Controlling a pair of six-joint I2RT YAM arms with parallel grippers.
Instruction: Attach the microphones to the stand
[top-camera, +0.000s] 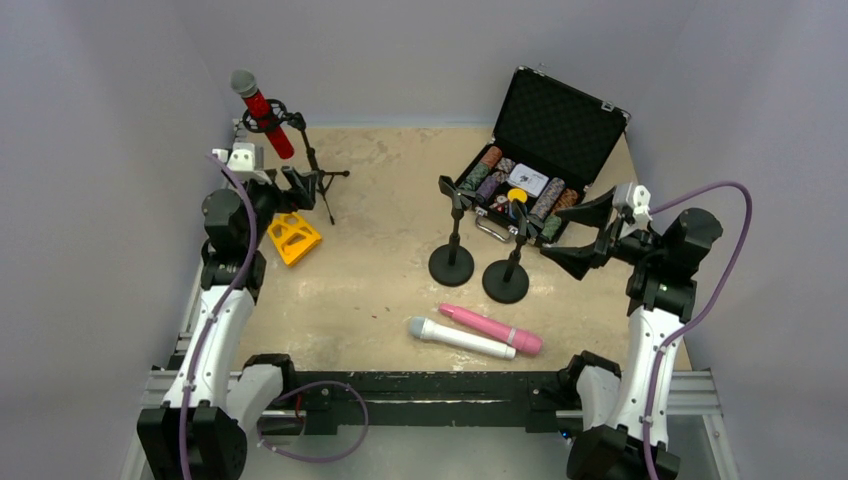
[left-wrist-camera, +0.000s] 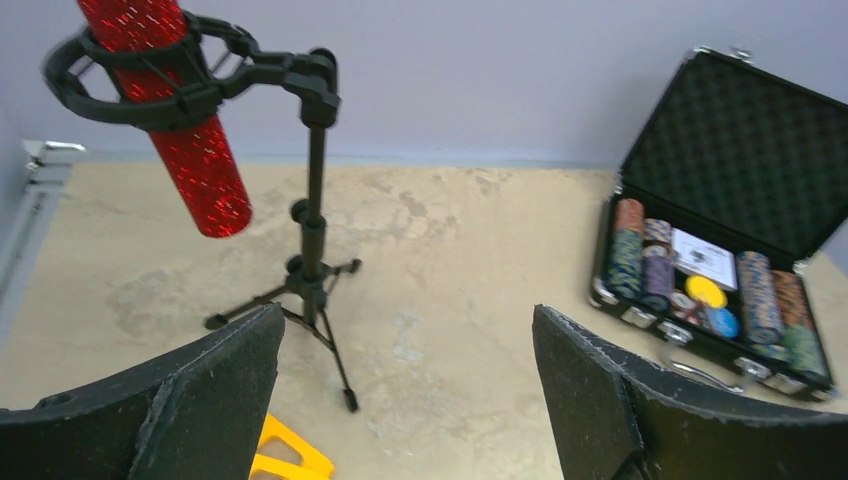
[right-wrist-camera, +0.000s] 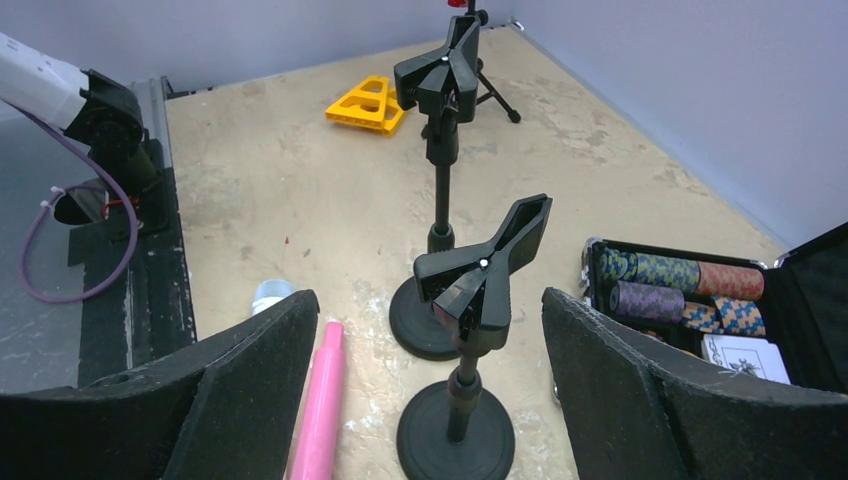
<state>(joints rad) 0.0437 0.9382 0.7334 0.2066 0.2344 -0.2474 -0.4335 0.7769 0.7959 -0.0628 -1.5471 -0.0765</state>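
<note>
The glittery red microphone with a grey mesh head sits tilted in the ring mount of a black tripod stand at the back left; it also shows in the left wrist view. The white microphone and pink microphone lie side by side on the table near the front. Two black round-base clip stands stand mid-table, empty. My left gripper is open and empty beside the tripod. My right gripper is open and empty, right of the clip stands.
An open black case of poker chips stands at the back right, just behind the clip stands. A yellow plastic piece lies near the left arm. Walls close the table at the back and both sides.
</note>
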